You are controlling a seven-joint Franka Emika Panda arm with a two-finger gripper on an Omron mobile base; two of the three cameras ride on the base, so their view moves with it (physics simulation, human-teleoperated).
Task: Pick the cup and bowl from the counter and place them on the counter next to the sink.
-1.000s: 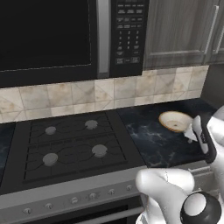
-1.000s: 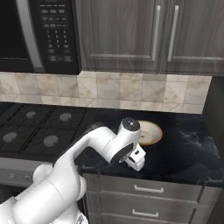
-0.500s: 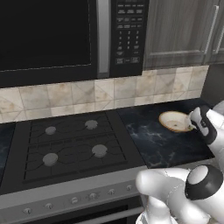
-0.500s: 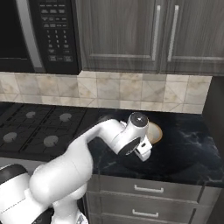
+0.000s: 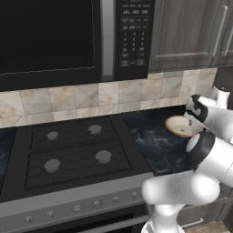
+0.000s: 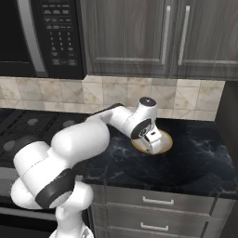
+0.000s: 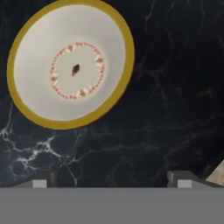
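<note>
The bowl (image 7: 72,65) is shallow, cream inside with a golden rim, and rests upright on the black marble counter (image 7: 166,109). In the left base view the bowl (image 5: 178,126) sits just right of the stove. My gripper (image 6: 149,141) hangs over the bowl (image 6: 164,144), pointing down at the counter. In the hand view the bowl lies to the upper left of the gripper (image 7: 111,183), whose jaws stand open with nothing between them. The fingertips (image 7: 40,182) are above bare counter. The cup and the sink are out of view.
A black gas stove (image 5: 73,150) lies left of the bowl, with a microwave (image 5: 68,36) above it. Dark wood cabinets (image 6: 162,37) hang over the counter (image 6: 195,162), and drawers (image 6: 153,202) run below it. A dark panel (image 6: 230,116) closes the counter's right end.
The hand has swung from the counter's front edge back toward the wall and now hangs over the bowl. The bowl has not moved. The jaws stay open.
</note>
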